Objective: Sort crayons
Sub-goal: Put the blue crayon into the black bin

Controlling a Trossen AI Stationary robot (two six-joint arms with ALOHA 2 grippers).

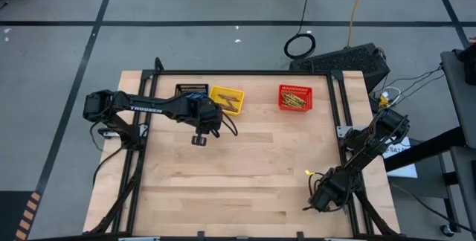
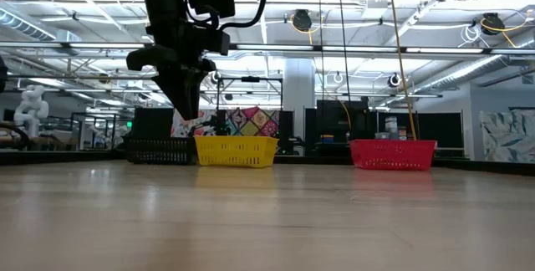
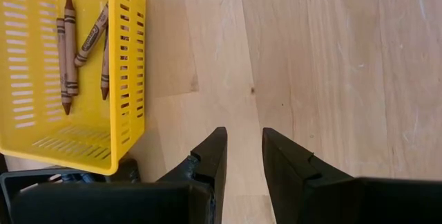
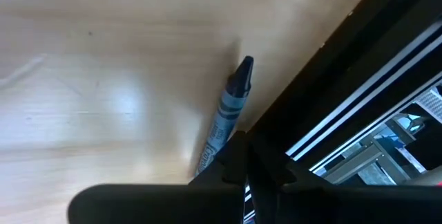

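Low at the counter's (image 1: 245,174) near right corner, the right end effector (image 4: 242,156) is shut beside a blue crayon (image 4: 228,110), while the left end effector (image 3: 243,156), slightly spread and empty, hovers beside the yellow basket (image 3: 131,72) of brown crayons (image 3: 69,51).

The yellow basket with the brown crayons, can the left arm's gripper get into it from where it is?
Probably yes. The left gripper hangs open over bare wood beside the yellow basket, and nothing covers the brown crayons.
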